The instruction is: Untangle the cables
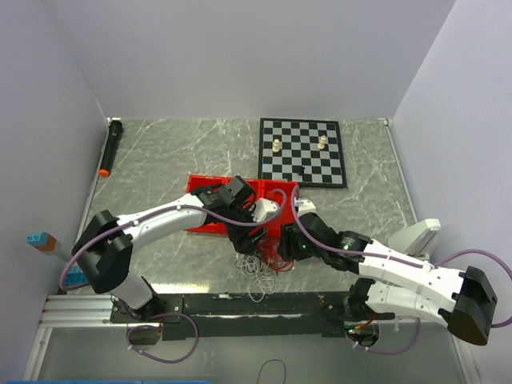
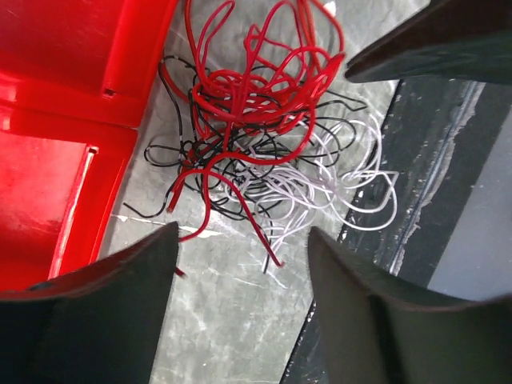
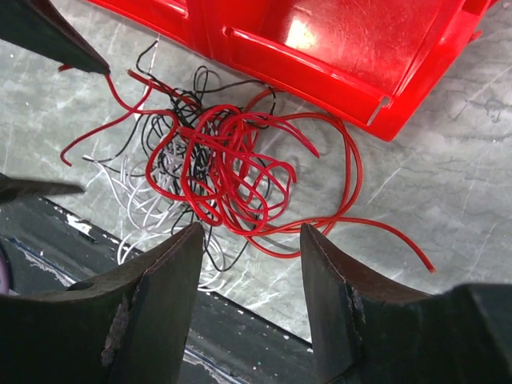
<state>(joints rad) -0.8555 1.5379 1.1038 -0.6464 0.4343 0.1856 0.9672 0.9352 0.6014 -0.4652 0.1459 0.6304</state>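
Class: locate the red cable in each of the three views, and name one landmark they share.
Top external: red cable, centre, just below the red tray.
Left wrist: top centre.
Right wrist: centre.
Shared landmark: the red tray, left in the left wrist view, top in the right.

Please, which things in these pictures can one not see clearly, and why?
1. Top view: the cables lie mostly under the left arm and right arm; only some white and red loops show.
2. Left wrist view: the red cable is cut off by the top edge.
3. Right wrist view: the white cable runs behind the right fingers.
4. Top view: the chess pieces are too small to identify.
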